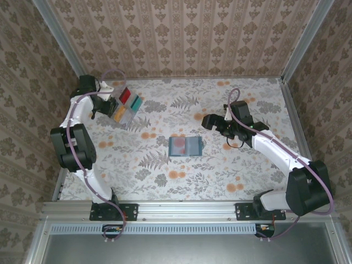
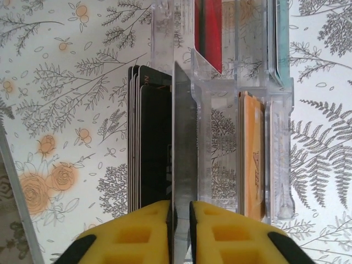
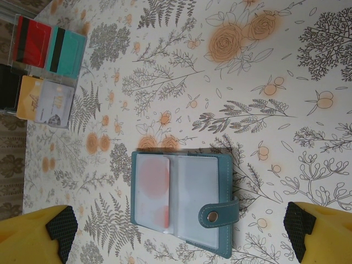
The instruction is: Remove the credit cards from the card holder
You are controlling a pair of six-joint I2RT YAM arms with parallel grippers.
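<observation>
Leftmost, at the far-left of the floral table (image 1: 247, 165): the left gripper (image 2: 180, 208) is opening around a single dark card (image 2: 183, 143), edge-on and upright between the yellow fingers (image 2: 137, 231). Pinching the short end kept the long edge free to slide down into a slot. The card hangs just above a clear acrylic organizer (image 2: 220, 148), right at the wall dividing two compartments. The stack of black cards (image 2: 151, 143) stands just to its left, so that is likely the slot it is meant for.

Other compartments: red cards (image 2: 209, 33), teal cards (image 2: 279, 38), orange cards (image 2: 253, 154), pale grey cards (image 3: 55, 102). Sorted by colour, standing on edge.

Centre of table: card holder (image 3: 181, 203), teal, lying open and flat, well apart from the organizer. Its snap tab (image 3: 217, 214) is folded inward over the right sleeve. The clear sleeves face up. Reddish blotches show in the left sleeve; cannot tell whether they are a card or the tablecloth print.

Right: right gripper (image 3: 180, 242) hovers beside the holder, jaws released and spread wide, touching nothing. Judged as poised to steady the wallet or pick the next card.

Task looks well along.
</observation>
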